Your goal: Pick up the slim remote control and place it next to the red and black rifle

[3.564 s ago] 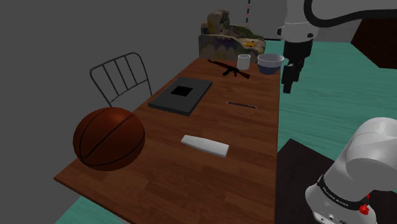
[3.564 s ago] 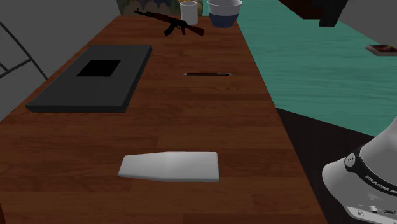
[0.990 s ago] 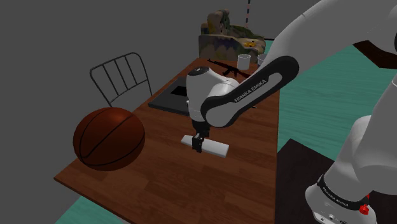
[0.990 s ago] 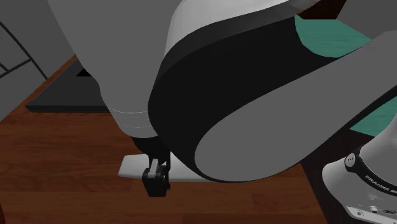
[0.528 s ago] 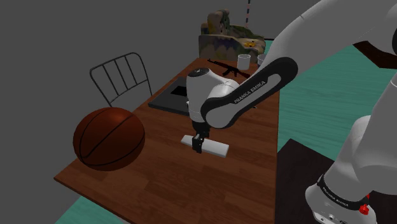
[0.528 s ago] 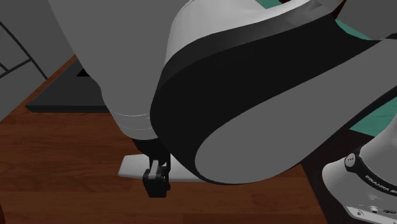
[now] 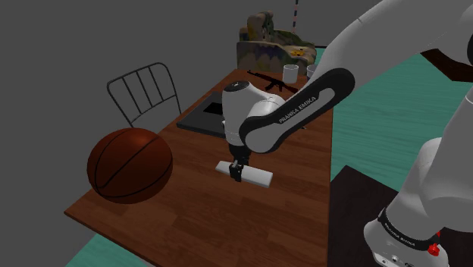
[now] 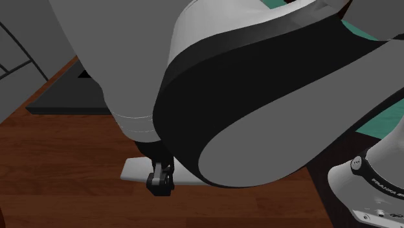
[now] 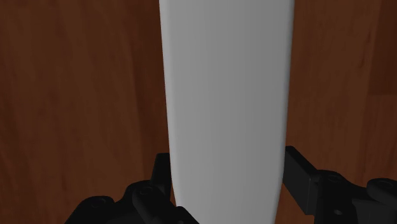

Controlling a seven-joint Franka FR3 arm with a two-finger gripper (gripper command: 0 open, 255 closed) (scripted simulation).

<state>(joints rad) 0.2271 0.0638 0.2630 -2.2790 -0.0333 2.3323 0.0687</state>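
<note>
The slim remote control (image 7: 259, 177) is a plain pale grey bar lying flat on the wooden table (image 7: 227, 227). My gripper (image 7: 237, 171) stands straight down over the end of it nearer the basketball. In the wrist view the remote (image 9: 226, 108) runs lengthwise between the two black fingers (image 9: 299, 173), which press against both of its long sides, so my gripper (image 9: 229, 184) is shut on it. The second exterior view has the gripper (image 8: 160, 183) low on the remote (image 8: 133, 170), with the arm hiding most of it. The red and black rifle (image 7: 270, 79) lies at the table's far end.
A basketball (image 7: 129, 164) sits on the table at the shoulder view's left. A dark flat slab (image 7: 198, 119) lies behind the arm, and a metal chair (image 7: 144, 91) stands beside the table. A cup (image 7: 290, 73) and a bowl (image 7: 311, 70) stand near the rifle.
The fingers have come together onto the remote's sides; half a second ago they stood apart around it. The arm and the remote stay where they were.
</note>
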